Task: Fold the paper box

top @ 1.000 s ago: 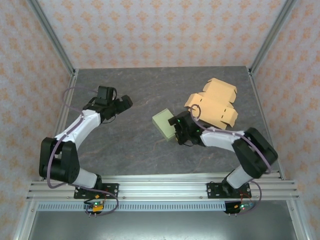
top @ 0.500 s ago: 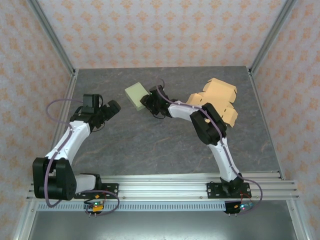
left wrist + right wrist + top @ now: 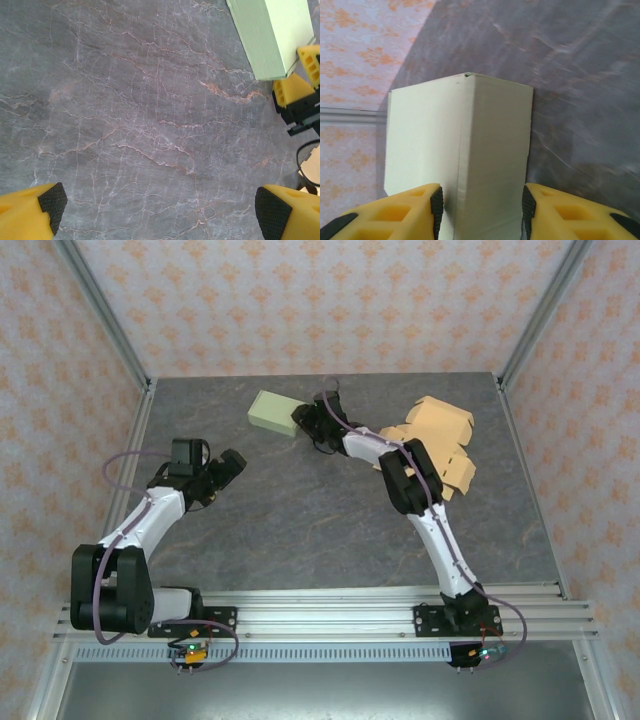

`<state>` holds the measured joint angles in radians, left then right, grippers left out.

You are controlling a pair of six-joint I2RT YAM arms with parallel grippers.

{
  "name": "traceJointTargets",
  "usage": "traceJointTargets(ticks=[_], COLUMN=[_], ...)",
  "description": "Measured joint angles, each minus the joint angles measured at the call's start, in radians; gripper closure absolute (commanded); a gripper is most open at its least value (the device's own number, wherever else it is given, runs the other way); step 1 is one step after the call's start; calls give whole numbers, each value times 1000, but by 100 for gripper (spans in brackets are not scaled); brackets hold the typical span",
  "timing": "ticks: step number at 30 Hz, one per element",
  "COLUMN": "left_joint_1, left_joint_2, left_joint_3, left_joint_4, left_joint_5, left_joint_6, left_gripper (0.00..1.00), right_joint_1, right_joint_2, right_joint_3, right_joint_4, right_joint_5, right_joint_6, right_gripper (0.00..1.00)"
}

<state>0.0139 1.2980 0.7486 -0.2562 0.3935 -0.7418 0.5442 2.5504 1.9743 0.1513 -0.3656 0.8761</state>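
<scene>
Green box (image 3: 272, 413) sits toward the far side of the worktop (image 3: 300, 530), its long axis running straight out from the right fingers (image 3: 415, 210), which clamp its near end (1 pad per side). Left fingers (image 3: 30, 210) are spread apart, well short of it.

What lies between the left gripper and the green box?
Bare grey table, seen in the left wrist view: nothing rests between the open left gripper and the green box.

Green box (image 3: 275, 35) cut by upper edge
</scene>
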Motion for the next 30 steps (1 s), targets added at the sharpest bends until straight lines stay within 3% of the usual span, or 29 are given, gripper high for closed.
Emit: traceJointTargets(ticks=[5,20,30], left_joint_1=[0,0,0], left_joint_2=[-3,-44,-80], left_joint_3=[-6,-70,-103], left_joint_4=[15,45,47], left_joint_5=[11,11,10], left_joint_6=[-2,-21,-21], left_gripper=[0,0,0], right_joint_1=[-3,-39,-39], right_joint_2=[62,264,276], right_joint_3=[104,436,500], right_joint_4=[6,-16,-30], right_joint_5=[-35,-122,-167], right_joint_6=[-26,-179,-228], right_gripper=[42,34,29])
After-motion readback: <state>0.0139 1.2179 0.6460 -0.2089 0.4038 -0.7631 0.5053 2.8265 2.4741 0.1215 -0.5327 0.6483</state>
